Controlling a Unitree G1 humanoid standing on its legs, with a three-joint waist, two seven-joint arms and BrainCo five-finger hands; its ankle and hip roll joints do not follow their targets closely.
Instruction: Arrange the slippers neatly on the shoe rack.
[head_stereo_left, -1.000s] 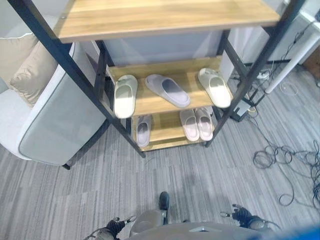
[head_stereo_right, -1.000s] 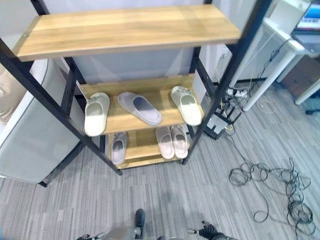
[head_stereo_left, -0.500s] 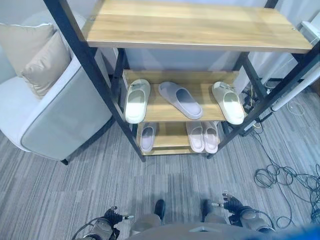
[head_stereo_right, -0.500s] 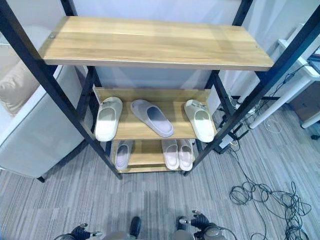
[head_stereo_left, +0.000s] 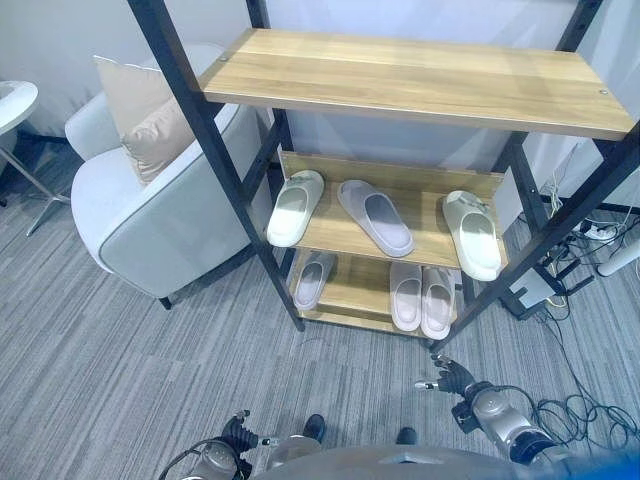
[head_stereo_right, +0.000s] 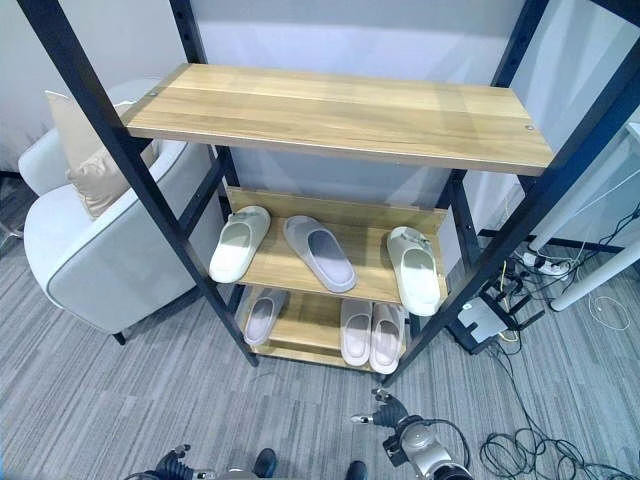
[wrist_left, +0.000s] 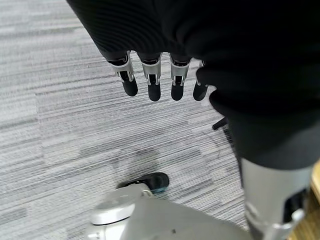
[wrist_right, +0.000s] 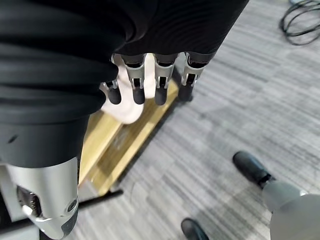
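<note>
Fingers of the left hand hang loosely straight over grey carpet, empty; the right hand likewise, near the shoe rack. On its middle shelf: cream slipper, grey slipper, cream slipper; three more lie on the shelf below.

Head eyes look down at the shoe rack; wrist cameras face carpet.

Left hand, fingers relaxed, above grey carpet.
</note>
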